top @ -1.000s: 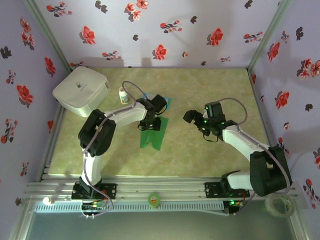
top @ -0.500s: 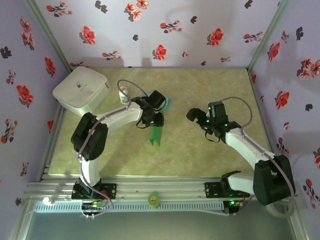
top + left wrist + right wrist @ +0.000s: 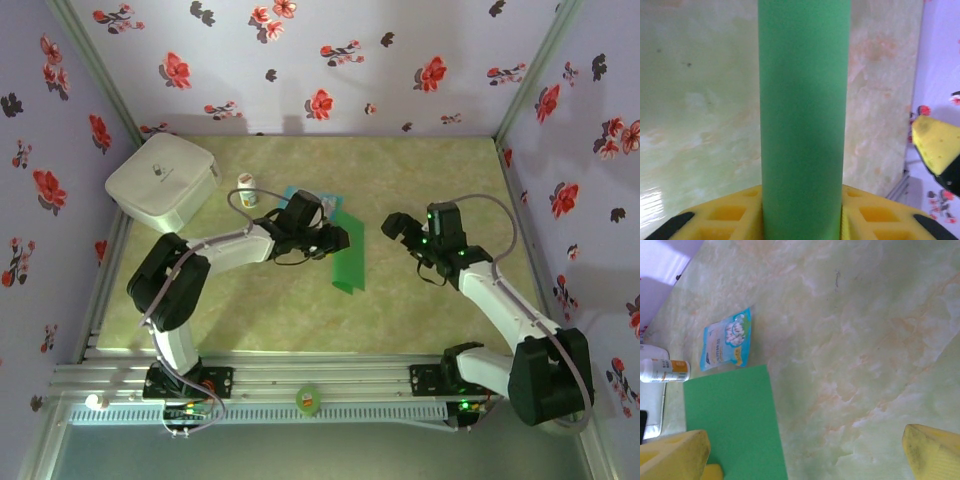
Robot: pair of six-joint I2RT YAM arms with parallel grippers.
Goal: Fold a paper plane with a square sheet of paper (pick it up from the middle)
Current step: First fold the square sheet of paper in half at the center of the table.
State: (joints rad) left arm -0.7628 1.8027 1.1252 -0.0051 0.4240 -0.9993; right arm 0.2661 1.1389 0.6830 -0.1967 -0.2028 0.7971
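The square sheet of paper [image 3: 350,262] is bright green and hangs lifted over the middle of the table, one edge low near the surface. My left gripper [image 3: 337,241] is shut on its upper part. In the left wrist view the sheet [image 3: 802,120] runs straight up the frame as a curved band between the yellow fingers [image 3: 720,220]. My right gripper [image 3: 398,228] stands open just right of the sheet, apart from it. In the right wrist view the sheet [image 3: 732,425] lies at lower left, beside the open gripper [image 3: 805,455] with bare table between its pads.
A white box [image 3: 163,180] sits at the back left with a small bottle [image 3: 245,189] beside it. A blue-and-white packet [image 3: 726,340] lies on the table behind the sheet. A green tape roll [image 3: 307,399] rests on the front rail.
My left gripper has swung right with the green sheet, carrying it toward the table's middle; the sheet now faces the camera more broadly. The right gripper has shifted slightly right.
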